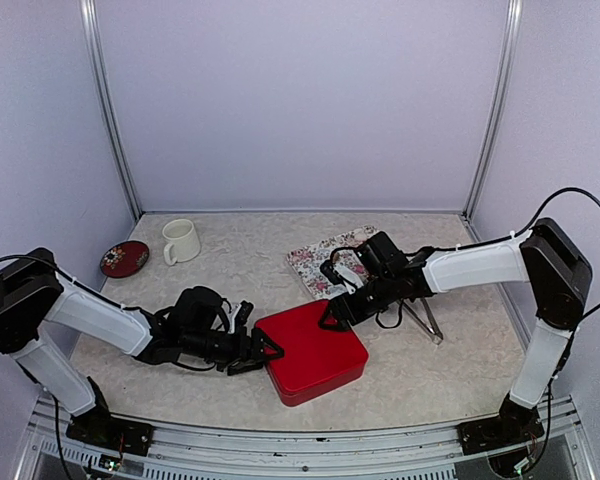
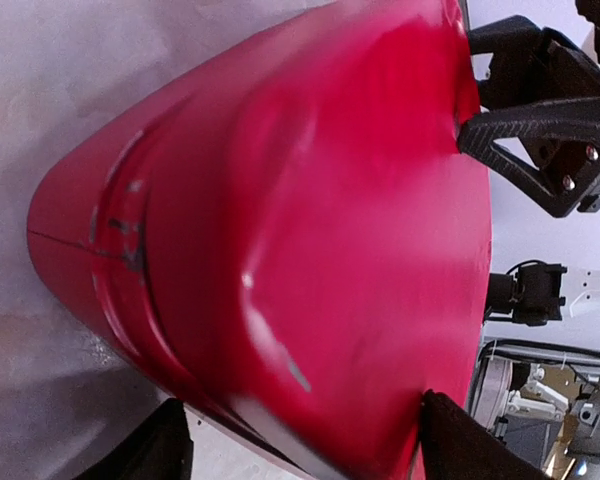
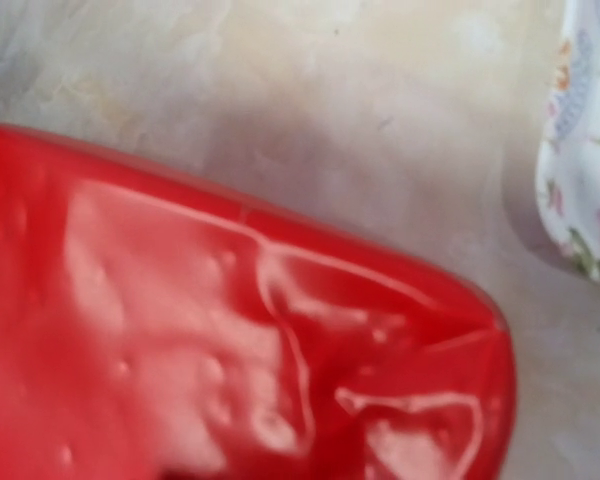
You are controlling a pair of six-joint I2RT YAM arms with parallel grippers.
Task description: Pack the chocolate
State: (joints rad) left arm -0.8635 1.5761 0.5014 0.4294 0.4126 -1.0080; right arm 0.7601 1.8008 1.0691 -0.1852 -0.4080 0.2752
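1. Centre-near on the speckled beige table point(image 1: 240, 265): glossy red square lidded box point(image 1: 312, 352). Chocolate unseen in any view; possibly inside.
2. Left gripper point(image 1: 264, 350) straddles the box's left corner, right gripper point(image 1: 332, 320) touches its far corner. The right is not clamped. Whether the left is clamped: cannot tell.
3. Risk: an uneven push skids the box.
4. Left wrist alone shows scuffs point(image 2: 128, 240); overhead alone shows white ceramic mug point(image 1: 181, 241).

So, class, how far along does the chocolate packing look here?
Done: the red box sits closed; no chocolate shows outside it. In hand: the left fingers and right fingers are at adjacent box edges. Left: cannot tell, as its contents are hidden.
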